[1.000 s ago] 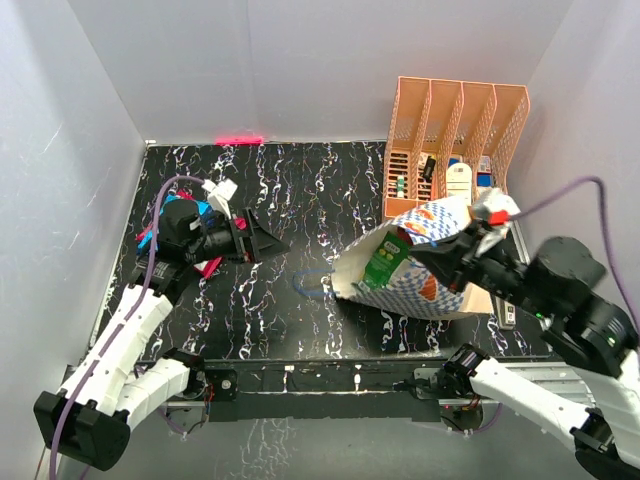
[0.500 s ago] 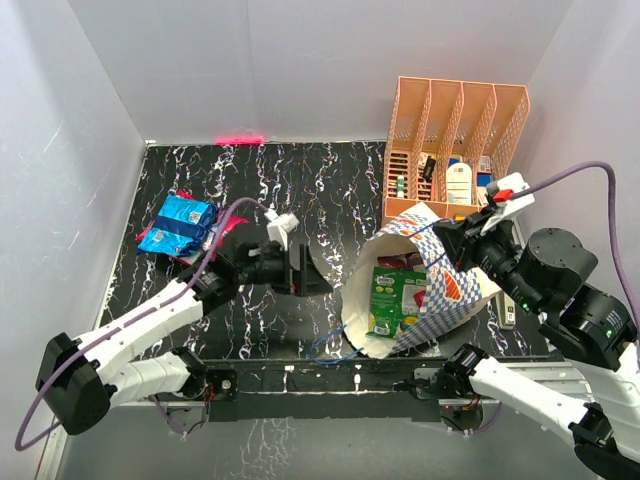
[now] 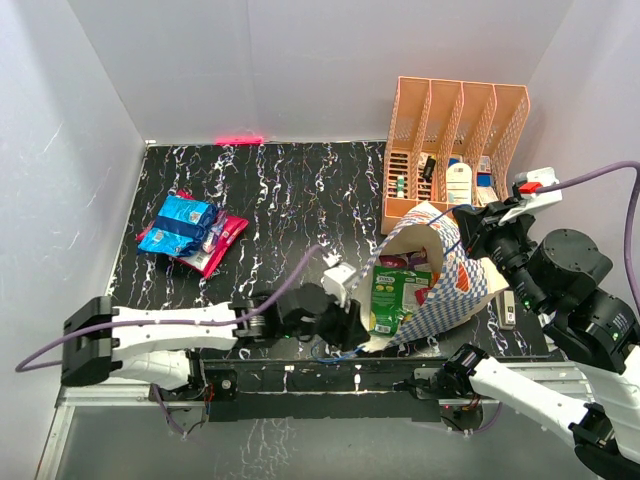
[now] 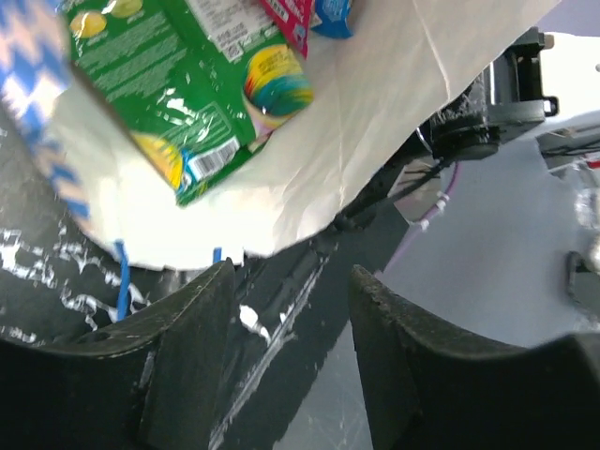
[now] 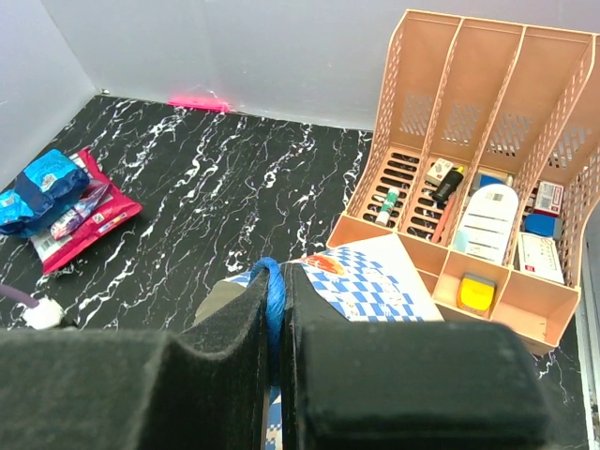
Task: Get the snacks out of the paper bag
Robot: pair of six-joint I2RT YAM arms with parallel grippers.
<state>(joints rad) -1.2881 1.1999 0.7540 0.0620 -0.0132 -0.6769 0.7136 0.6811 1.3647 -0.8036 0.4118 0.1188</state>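
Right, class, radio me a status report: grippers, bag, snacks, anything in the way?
Left gripper open, empty, at paper bag mouth. Right gripper shut on blue cord handle, bag tipped. Green packet inside, path clear.

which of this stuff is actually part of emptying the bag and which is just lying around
Part of the job:
- paper bag, blue cord handle pinched in the right hand
- green packet at its mouth, open left hand just in front
- blue packets and magenta packet, out on the table

Just lying about:
- peach organizer and the items in it
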